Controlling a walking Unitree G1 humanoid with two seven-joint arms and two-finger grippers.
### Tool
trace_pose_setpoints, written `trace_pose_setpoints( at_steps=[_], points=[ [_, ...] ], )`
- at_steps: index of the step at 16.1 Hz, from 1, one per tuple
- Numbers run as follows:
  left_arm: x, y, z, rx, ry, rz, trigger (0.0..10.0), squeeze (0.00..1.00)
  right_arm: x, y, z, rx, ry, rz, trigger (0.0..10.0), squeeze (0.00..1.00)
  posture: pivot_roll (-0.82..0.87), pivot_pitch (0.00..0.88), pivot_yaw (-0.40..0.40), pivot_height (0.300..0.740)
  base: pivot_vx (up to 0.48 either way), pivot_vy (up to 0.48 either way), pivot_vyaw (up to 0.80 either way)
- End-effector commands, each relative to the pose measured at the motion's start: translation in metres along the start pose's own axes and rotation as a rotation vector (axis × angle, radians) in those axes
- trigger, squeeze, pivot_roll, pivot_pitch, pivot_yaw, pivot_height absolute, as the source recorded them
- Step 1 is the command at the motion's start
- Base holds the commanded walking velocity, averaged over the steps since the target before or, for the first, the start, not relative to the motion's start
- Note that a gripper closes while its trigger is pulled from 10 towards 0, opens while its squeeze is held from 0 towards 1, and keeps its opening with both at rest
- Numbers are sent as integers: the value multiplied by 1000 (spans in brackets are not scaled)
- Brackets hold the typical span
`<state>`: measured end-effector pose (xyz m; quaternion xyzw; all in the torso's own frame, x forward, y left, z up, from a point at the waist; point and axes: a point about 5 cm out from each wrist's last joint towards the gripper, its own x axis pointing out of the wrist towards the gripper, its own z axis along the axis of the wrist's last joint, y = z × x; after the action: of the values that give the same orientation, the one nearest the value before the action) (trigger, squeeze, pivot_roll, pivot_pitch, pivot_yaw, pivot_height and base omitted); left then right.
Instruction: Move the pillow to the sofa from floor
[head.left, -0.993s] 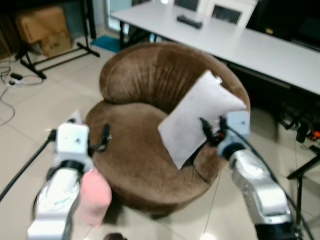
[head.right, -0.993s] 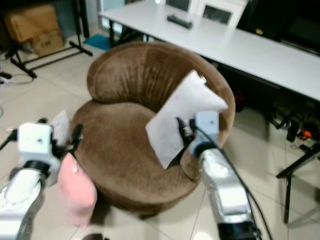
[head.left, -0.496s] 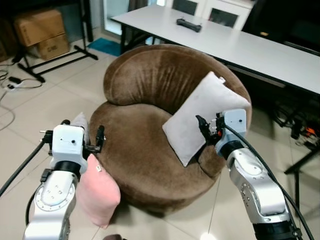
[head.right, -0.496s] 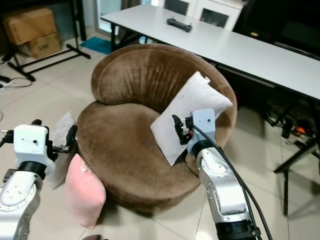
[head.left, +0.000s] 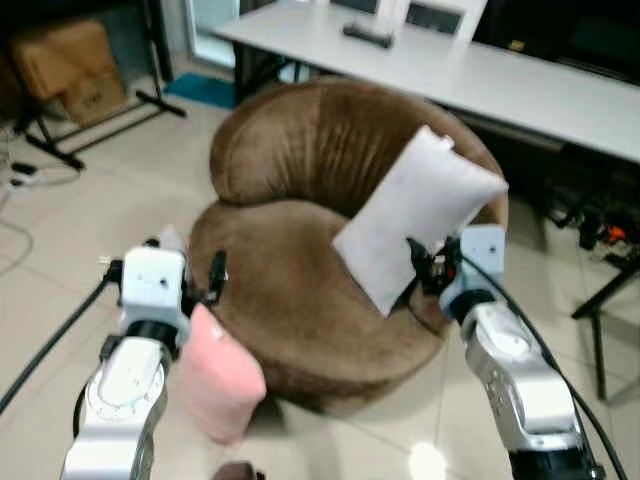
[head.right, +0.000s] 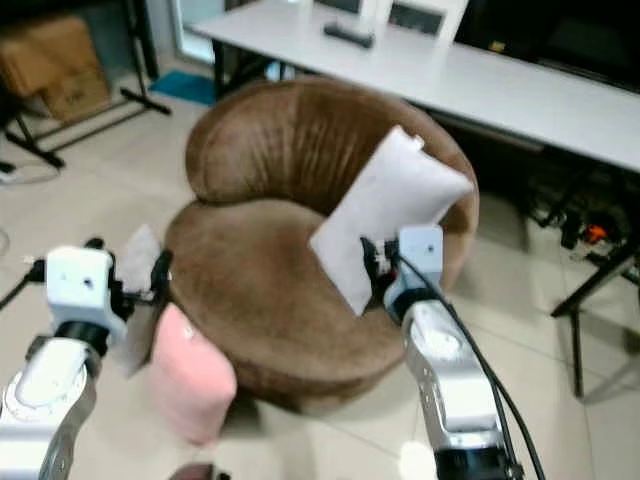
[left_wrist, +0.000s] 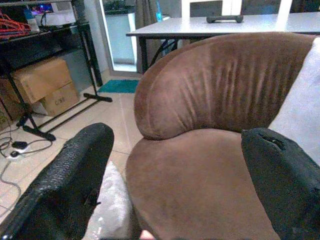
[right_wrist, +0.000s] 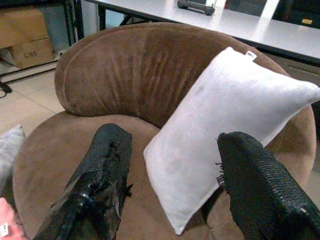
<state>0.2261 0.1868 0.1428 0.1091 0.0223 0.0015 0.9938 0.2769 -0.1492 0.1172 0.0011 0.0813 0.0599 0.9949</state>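
At our left, our left gripper (head.left: 185, 283) hangs with fingers spread, holding nothing, just above a pink pillow (head.left: 222, 373) and a grey pillow (head.right: 137, 258) — both on the tiled floor (head.left: 60, 250) against the left edge of the round brown sofa (head.left: 300, 300). A white pillow (head.left: 418, 214) leans tilted against the sofa's right backrest. Our right gripper (head.left: 428, 264) hangs in the air well short of that pillow, fingers parted and empty. Behind runs a white table (head.left: 520, 85).
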Motion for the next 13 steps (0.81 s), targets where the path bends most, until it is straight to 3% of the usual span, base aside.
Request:
trace_pose_setpoints(
  at_steps=[1, 9, 11, 12, 13],
  points=[
    [1, 2, 1, 11, -6, 2, 10000, 0, 1, 0, 5, 0, -19, -1, 10000, 0, 141, 0, -125, 740, 0, 296, 0],
    [3, 4, 3, 32, -16, -19, 10000, 0, 2, 3, 3, 35, -24, -6, 10000, 0, 149, 0, -95, 740, 0, 292, 0],
    [5, 5, 4, 39, -25, -35, 10000, 0, 2, 3, 2, 58, -25, -10, 10000, 0, 147, 0, -70, 740, 0, 0, 0],
    [8, 5, 7, 53, -38, -69, 10000, 0, -2, 6, 0, 120, -34, -12, 10000, 1000, 144, 0, -39, 740, 0, 0, 0],
    [8, 5, 7, 53, -39, -77, 10000, 0, -3, 7, -1, 133, -36, -15, 10000, 1000, 142, 0, -27, 740, 0, 0, 0]
  ],
)
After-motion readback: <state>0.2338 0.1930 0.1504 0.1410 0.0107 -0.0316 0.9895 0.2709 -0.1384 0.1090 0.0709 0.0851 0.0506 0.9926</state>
